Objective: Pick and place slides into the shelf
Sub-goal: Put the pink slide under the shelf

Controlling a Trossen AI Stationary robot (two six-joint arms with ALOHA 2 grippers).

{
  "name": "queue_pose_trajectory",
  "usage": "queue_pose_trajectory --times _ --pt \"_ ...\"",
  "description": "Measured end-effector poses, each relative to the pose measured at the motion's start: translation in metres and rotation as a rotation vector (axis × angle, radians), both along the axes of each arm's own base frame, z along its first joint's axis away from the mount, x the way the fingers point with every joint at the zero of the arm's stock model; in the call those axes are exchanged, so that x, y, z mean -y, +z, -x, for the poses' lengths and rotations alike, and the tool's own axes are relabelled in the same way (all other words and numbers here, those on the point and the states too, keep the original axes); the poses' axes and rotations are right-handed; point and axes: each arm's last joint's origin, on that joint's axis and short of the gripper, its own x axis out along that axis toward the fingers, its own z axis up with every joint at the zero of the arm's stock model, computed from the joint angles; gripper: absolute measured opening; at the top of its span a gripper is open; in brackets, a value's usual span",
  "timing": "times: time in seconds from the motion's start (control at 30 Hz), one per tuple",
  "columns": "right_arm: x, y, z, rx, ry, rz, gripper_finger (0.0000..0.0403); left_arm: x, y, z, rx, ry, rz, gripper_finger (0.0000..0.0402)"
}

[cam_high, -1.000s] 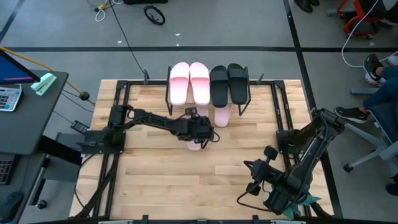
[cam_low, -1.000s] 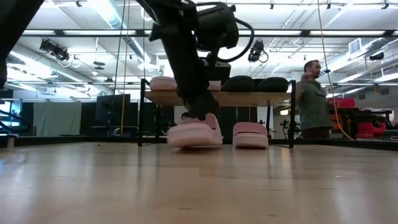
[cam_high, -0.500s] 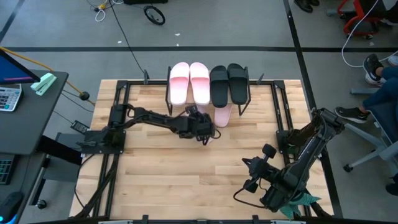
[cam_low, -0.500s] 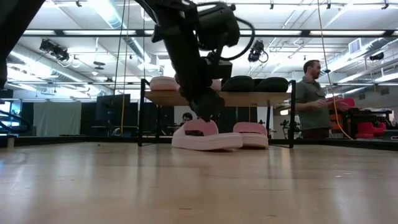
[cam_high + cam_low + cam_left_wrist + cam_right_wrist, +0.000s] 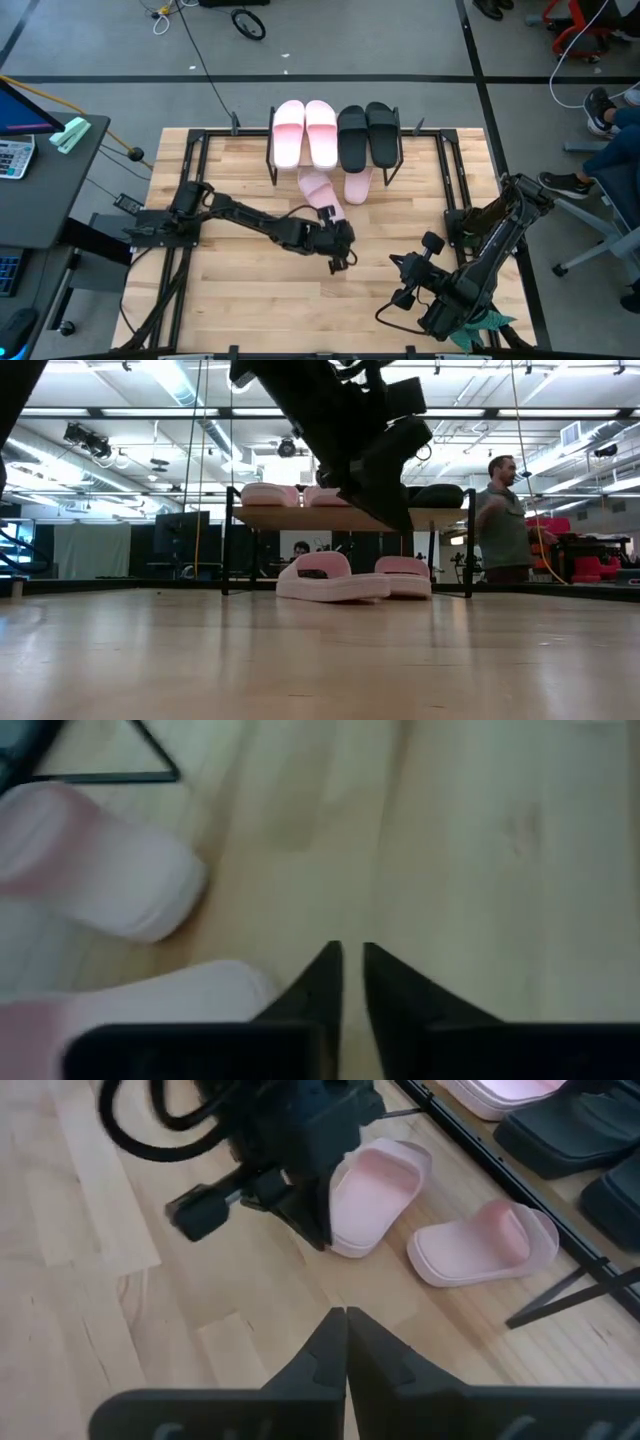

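The loose pink slide [image 5: 322, 190] lies at the shelf [image 5: 335, 160]'s six o'clock; left hand [image 5: 338, 262], clenched and empty, hovers nearby. Foam looks light, squashy (grip the strap).

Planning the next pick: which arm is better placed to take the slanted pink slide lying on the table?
Left. The left gripper sits just beside the slanted pink slide, fingers shut and empty; the right gripper waits much farther off near the table's corner.
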Motion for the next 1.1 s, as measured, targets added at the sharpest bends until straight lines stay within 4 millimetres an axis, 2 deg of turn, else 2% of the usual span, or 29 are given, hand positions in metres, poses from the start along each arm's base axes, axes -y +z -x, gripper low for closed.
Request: queue_pose_trajectory --times 0.1,0.3,0.5,0.63,0.8,1.1 --pt "0.0 0.0 0.0 0.001 0.0 -0.001 0.0009 0.004 -0.001 -0.004 0.035 -0.02 -0.001 0.0009" --pt "0.0 0.0 0.0 0.001 0.0 -0.001 0.0009 -0.007 -0.016 -0.007 0.006 0.033 0.017 0.0005" --pt "0.0 0.0 0.0 -0.001 0.002 0.003 0.0009 -0.025 -0.041 -0.017 -0.007 0.08 0.018 0.0004" --pt "-0.001 0.0 -0.001 -0.013 0.021 0.018 0.0009 -0.034 -0.054 -0.016 -0.055 0.121 0.03 0.0005" --pt "-0.001 0.0 -0.001 -0.013 0.026 0.015 0.0009 -0.036 -0.062 -0.005 -0.176 0.173 0.032 0.0004" --pt "-0.001 0.0 -0.001 -0.01 0.026 0.013 0.0009 -0.043 -0.065 0.003 -0.248 0.234 -0.046 0.0004"
